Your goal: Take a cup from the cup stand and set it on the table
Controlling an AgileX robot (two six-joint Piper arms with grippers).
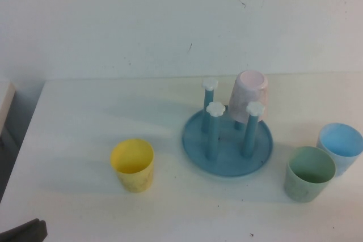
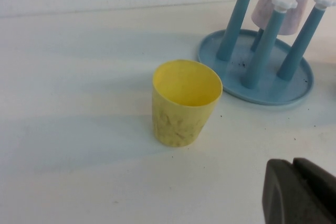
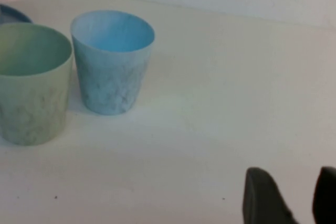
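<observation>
Hanging low over the bare worktop (image 3: 220, 103), the right pincer (image 3: 298, 198) shows two dark fingertips with a clear gap between them, parted and holding nothing. Near it stands the light blue cup (image 3: 112, 61), upright and empty, and just beside that the mint-green cup (image 3: 32, 82), also upright and empty, resting on the worktop and not on the cup stand. At the edge of the right wrist view a sliver of blue tray and a bit of pink show, nothing more.

The left pincer (image 2: 302, 192) appears in the left wrist view as one dark block at the frame's corner; whether it is parted or closed I cannot tell, and nothing is seen in its hold. Near it a yellow cup (image 2: 184, 103) stands upright and empty, apart from the cup stand (image 2: 262, 90). That view shows dark specks on the tray and the pink cup (image 2: 283, 1) upside down over a peg.

From the high view the layout reads whole: the yellow cup (image 1: 133, 164) left of the cup stand (image 1: 227, 151), the pink cup (image 1: 248, 96) inverted on a rear peg, three white-knobbed pegs bare, and the mint-green cup (image 1: 309, 173) and light blue cup (image 1: 339, 147) touching or nearly so to the stand's right. Only a dark corner at the lower left edge shows of the arms there.
</observation>
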